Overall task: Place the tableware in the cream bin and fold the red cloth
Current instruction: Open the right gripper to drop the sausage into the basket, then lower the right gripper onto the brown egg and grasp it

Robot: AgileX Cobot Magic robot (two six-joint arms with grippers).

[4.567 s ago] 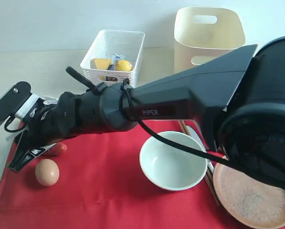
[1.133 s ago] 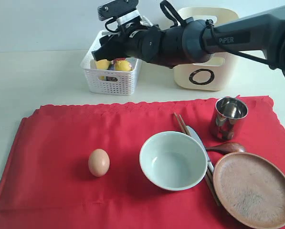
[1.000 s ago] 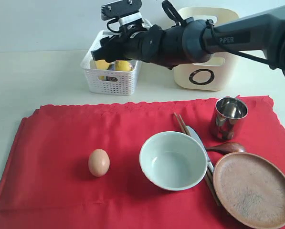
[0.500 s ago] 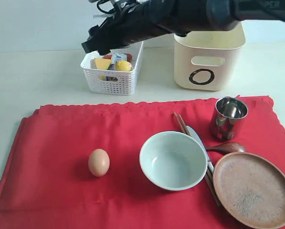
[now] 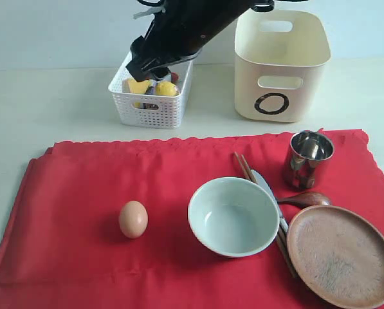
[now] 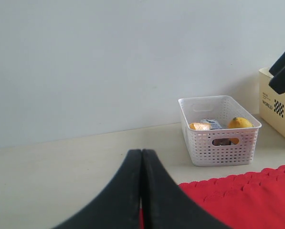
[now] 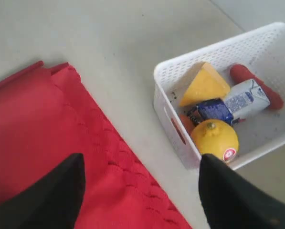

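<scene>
The red cloth (image 5: 114,180) lies spread flat on the table. On its right half sit the grey-green bowl (image 5: 233,217), the steel cup (image 5: 308,158), the brown plate (image 5: 341,256), the chopsticks (image 5: 242,166), the knife (image 5: 264,185) and the dark spoon (image 5: 305,199). The cream bin (image 5: 282,64) stands behind them. My right gripper (image 5: 140,65) hangs open and empty just above the white basket's near rim; in its wrist view the gripper (image 7: 141,167) spans the cloth's scalloped edge (image 7: 61,143). My left gripper (image 6: 141,160) is shut on nothing, held high above the table, outside the exterior view.
An egg (image 5: 133,219) rests on the cloth's left half. The white perforated basket (image 5: 152,103) left of the bin holds cheese (image 7: 204,86), a milk carton (image 7: 233,102), a lemon (image 7: 214,138) and a sausage (image 7: 257,86).
The right arm left the cloth's left end near the egg, swung to the white basket, and in the last second rose and pulled back. The sausage is gone from the cloth and lies in the basket.
</scene>
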